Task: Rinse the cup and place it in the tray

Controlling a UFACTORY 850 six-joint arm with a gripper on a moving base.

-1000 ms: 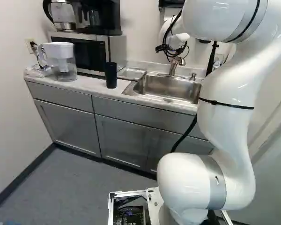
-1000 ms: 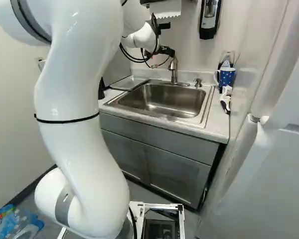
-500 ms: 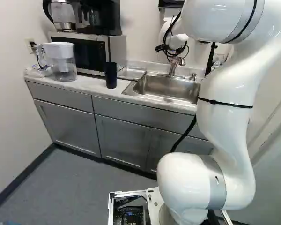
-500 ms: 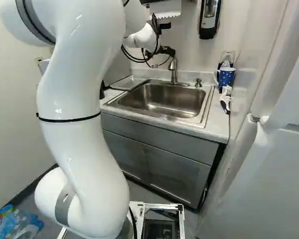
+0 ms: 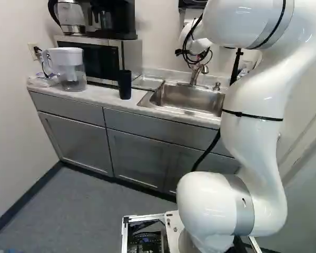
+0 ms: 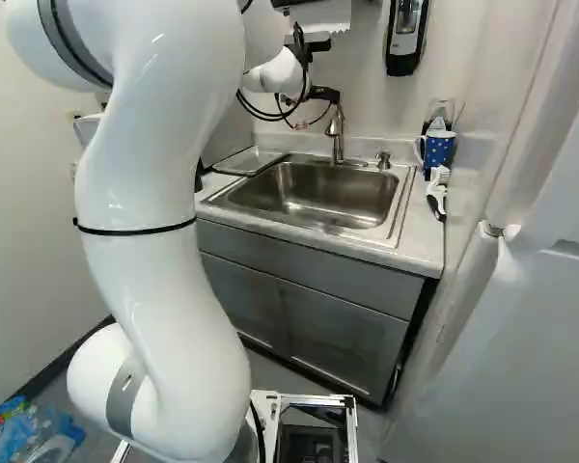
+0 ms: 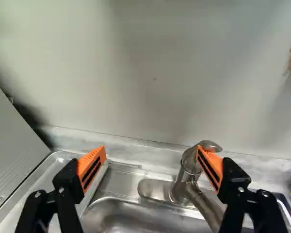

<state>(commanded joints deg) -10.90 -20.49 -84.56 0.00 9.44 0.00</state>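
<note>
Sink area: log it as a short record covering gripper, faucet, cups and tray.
gripper: open, holding nothing
faucet: at the sink's back edge; one finger overlaps it in the wrist view, contact unclear
dark cup: standing on the counter, left of the sink in the left base view
blue dotted mug: right of the sink in the right base view
metal tray: beside the sink; no cup seen in it
</note>
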